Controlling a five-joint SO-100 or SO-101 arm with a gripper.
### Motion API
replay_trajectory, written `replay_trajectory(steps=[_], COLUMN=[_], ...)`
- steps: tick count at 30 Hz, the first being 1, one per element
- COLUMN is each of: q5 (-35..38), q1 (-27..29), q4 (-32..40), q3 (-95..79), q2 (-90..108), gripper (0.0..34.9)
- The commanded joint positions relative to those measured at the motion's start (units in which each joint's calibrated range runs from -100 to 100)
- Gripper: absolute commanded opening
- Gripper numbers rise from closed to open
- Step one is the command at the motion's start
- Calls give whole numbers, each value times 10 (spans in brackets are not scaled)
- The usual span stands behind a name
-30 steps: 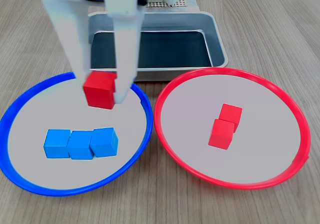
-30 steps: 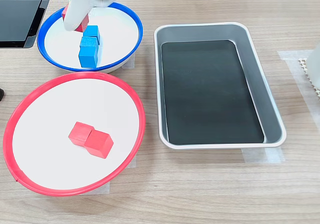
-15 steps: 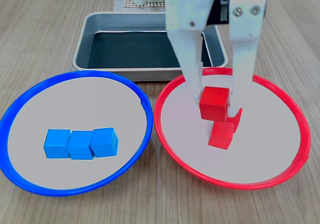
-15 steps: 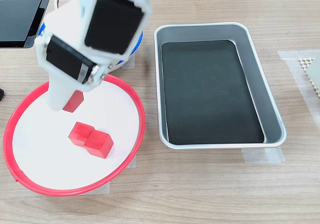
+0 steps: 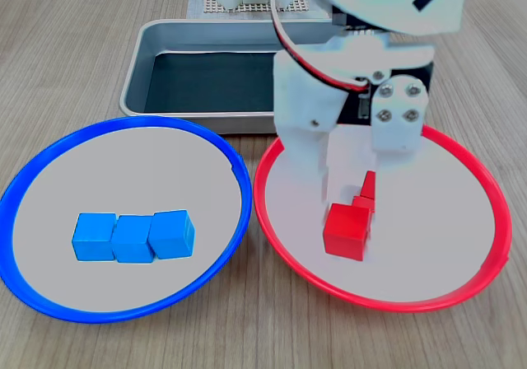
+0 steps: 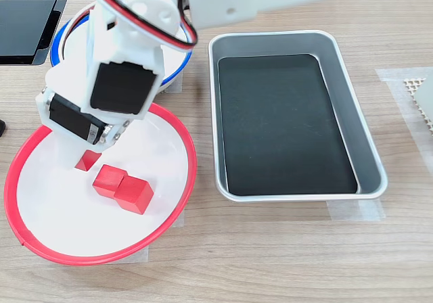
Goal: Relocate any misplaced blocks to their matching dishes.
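The red cube (image 5: 346,231) — small, smooth, bright — sits low in the red-rimmed dish (image 5: 461,291), clamped by the gripper (image 5: 350,196).

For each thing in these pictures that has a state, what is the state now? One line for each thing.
gripper: low over the red-rimmed plate, open or shut cannot be told
carried red cube: low in the red-rimmed plate, beside the two other red cubes
red-rimmed plate: holds three red cubes
blue-rimmed plate: holds three blue cubes in a row
grey tray: empty
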State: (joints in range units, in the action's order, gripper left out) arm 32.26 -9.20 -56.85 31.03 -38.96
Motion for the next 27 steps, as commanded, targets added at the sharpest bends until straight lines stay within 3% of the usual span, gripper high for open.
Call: replay_trajectory(steps=[1,2,7,12,17,22,27], q5=[22,32,49,39,38,39,22], q1=[2,2,4,6,9,16,26], q4=[2,-7,-53,-78,-83,-72,-3], q3=[30,32,53,66,52,-8,-170], q2=[3,1,0,14,57,144,282], gripper=[27,51,87,148,156,135,32])
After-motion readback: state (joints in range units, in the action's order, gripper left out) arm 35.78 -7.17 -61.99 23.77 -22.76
